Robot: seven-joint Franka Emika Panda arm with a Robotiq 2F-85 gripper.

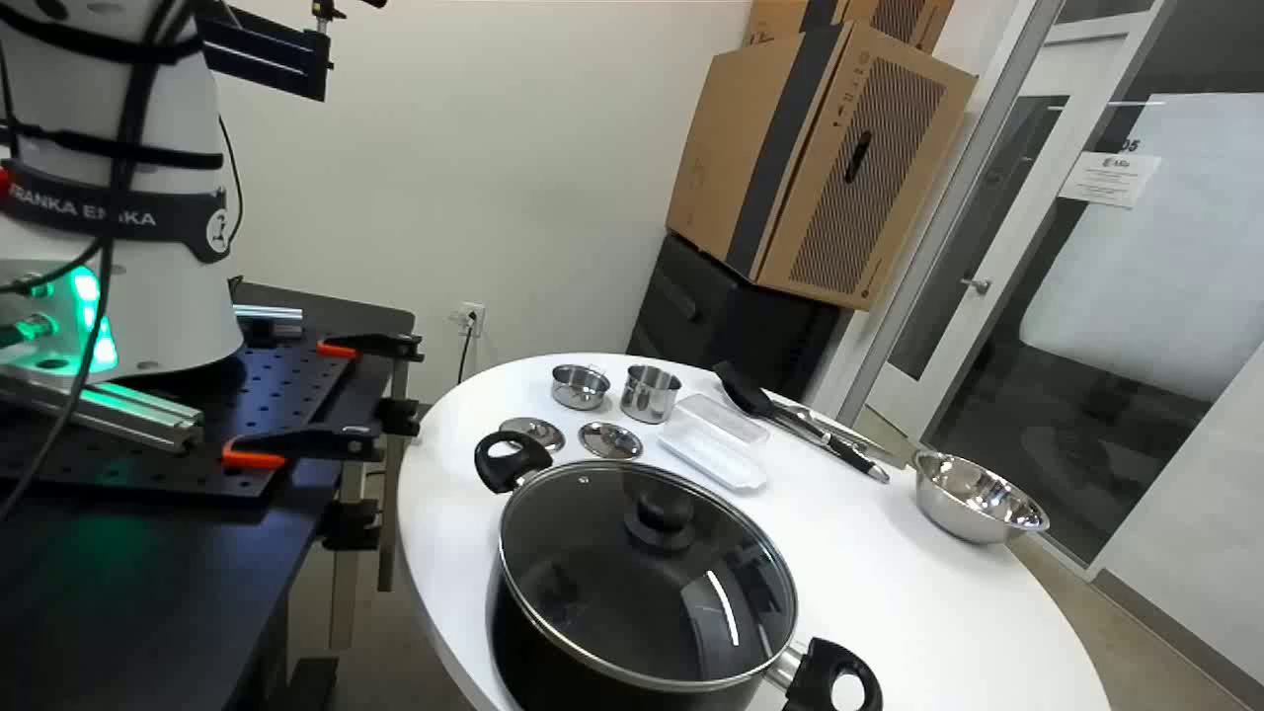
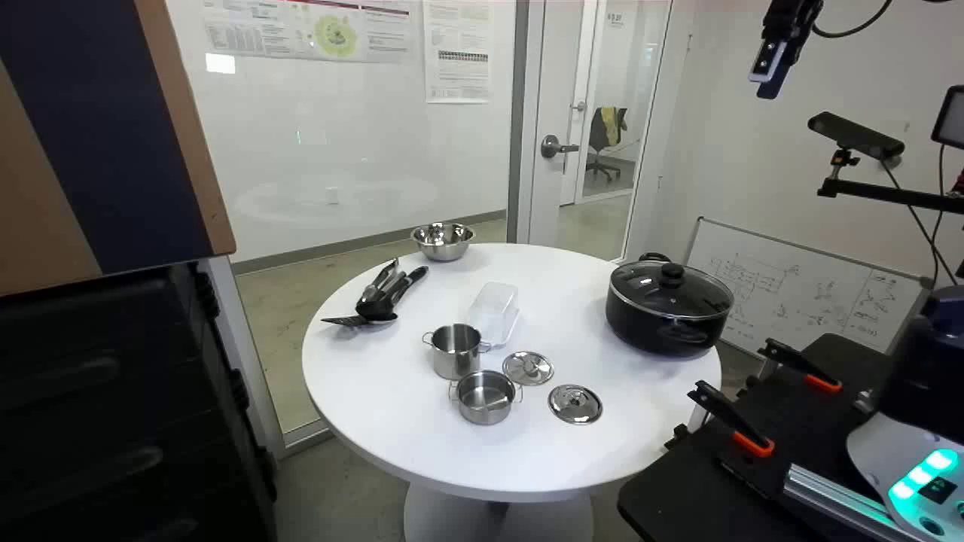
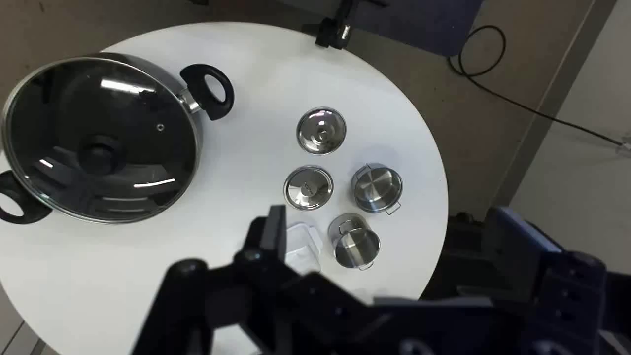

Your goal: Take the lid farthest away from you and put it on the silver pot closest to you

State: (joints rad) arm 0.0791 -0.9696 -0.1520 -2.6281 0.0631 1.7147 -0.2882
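The far lid (image 2: 528,368) lies flat on the round white table (image 2: 392,391), handle apparently uppermost — a pose that, in my judgement, invites your pinch from above. It sits between the near lid (image 2: 575,404) and the clear plastic container (image 2: 493,312), touching neither. Your probable destination is the shallow two-handled steel pot (image 2: 486,397), the one nearer the robot's base (image 1: 168,306); it stands upright and uncovered, presumably so as to receive the lid. Just beside it stands the tall two-handled steel pot (image 2: 456,351), also uncovered; a low, hasty approach could catch its wire handles.

Further out, the black stockpot (image 2: 655,324) carries its own glass lid (image 1: 592,553) and appears to have no part in this job. The bundle of utensils (image 2: 380,305), a slotted turner (image 2: 345,321) among them, and the steel mixing bowl (image 2: 443,250) lie toward the table's edge, probably out of your path.

The gripper (image 3: 389,217) is raised well above the table, spread wide, nothing between its fingers — seemingly poised so the wrist view takes in both lids and both steel pots. Carrying has not begun; you should next line it up over the far lid's handle.
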